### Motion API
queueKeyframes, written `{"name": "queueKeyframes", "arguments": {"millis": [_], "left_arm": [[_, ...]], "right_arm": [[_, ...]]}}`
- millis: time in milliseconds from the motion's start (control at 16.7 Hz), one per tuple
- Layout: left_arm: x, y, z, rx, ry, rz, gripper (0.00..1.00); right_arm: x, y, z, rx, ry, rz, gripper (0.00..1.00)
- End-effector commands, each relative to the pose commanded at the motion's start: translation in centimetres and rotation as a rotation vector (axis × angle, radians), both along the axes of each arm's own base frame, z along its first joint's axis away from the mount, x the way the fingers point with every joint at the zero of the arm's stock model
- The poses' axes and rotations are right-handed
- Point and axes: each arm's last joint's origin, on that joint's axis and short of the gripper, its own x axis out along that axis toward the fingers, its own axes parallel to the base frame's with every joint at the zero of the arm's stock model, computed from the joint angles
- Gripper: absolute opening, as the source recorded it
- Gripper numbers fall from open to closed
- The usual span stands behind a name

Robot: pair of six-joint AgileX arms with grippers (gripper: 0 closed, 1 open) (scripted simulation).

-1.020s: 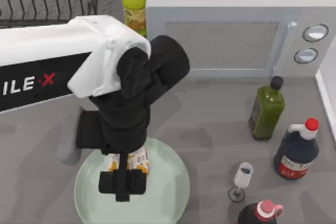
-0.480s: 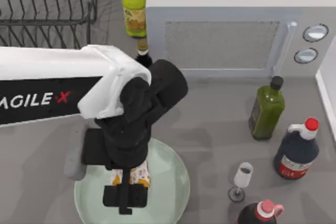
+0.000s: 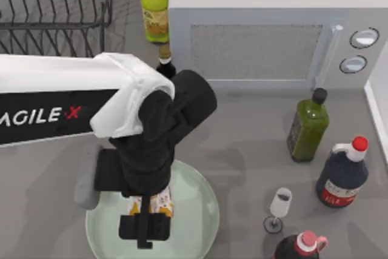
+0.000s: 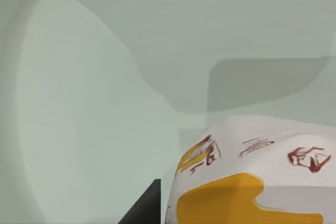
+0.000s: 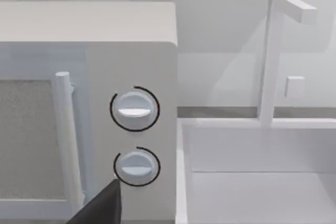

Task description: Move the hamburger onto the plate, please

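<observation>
At the table's left, the white and black AgileX left arm reaches down over the large round pale mint-green plate (image 3: 194, 210). Its black left gripper (image 3: 145, 210) is closed narrowly on the small white-paper-wrapped hamburger with orange-yellow patches (image 3: 151, 201), held over the plate's middle; whether the hamburger touches the plate cannot be told. In the left wrist view the hamburger (image 4: 252, 177) sits close above the plate's pale floor (image 4: 94, 103). Rightward stands a grey microwave (image 3: 260, 40), then a dark green bottle (image 3: 308, 127).
</observation>
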Motion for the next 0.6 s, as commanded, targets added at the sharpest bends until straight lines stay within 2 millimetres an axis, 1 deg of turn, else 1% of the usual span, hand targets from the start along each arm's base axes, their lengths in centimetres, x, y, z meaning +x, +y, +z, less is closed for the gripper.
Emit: {"name": "queueKeyframes", "arguments": {"millis": [540, 600], "left_arm": [[0.00, 0.00, 0.00, 0.000, 0.000, 0.000, 0.98], [0.00, 0.00, 0.00, 0.000, 0.000, 0.000, 1.00]], "right_arm": [[0.00, 0.00, 0.00, 0.000, 0.000, 0.000, 1.00], [0.00, 0.00, 0.00, 0.000, 0.000, 0.000, 1.00]]}}
